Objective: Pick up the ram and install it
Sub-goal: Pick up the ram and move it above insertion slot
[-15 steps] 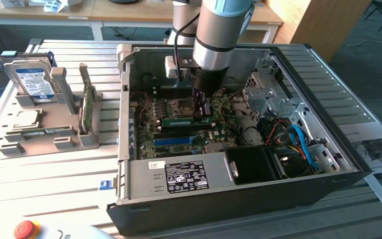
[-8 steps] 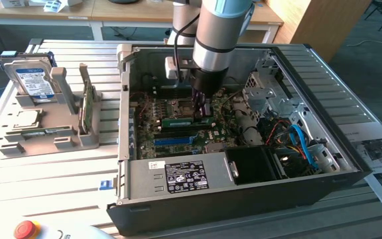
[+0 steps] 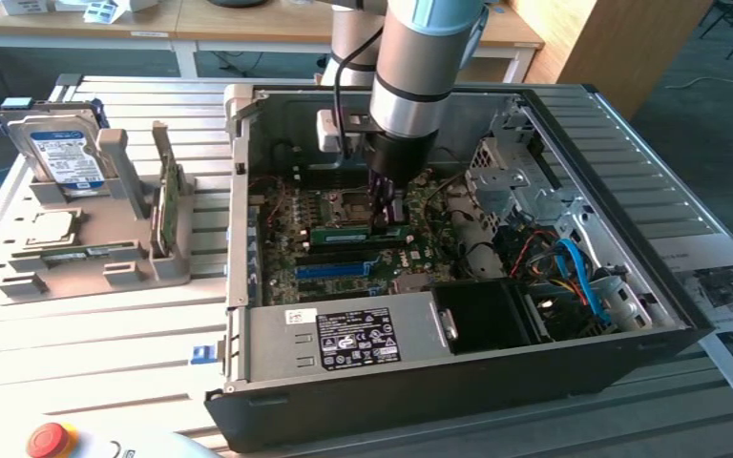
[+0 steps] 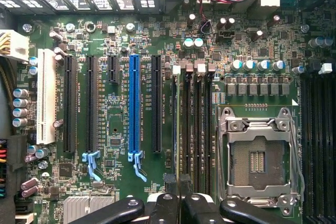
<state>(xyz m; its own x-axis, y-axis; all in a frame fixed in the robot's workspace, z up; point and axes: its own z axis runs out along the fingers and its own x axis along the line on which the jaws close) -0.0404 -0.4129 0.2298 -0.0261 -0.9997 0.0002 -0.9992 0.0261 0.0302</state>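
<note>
Green and thin, the ram (image 3: 356,232) stands on edge at the memory slots (image 4: 195,129) of the motherboard (image 4: 107,179), inside the open computer case (image 3: 469,391); you have the gripper (image 3: 392,212) pinched nearly closed on the stick's upper edge; its black fingers (image 4: 167,203) meet over that edge in the wrist view, beside the empty processor socket (image 4: 257,156); you cannot tell whether it is fully seated; a hard drive (image 3: 64,153) stands in the grey rack (image 3: 112,272) on the exterior view's left.
</note>
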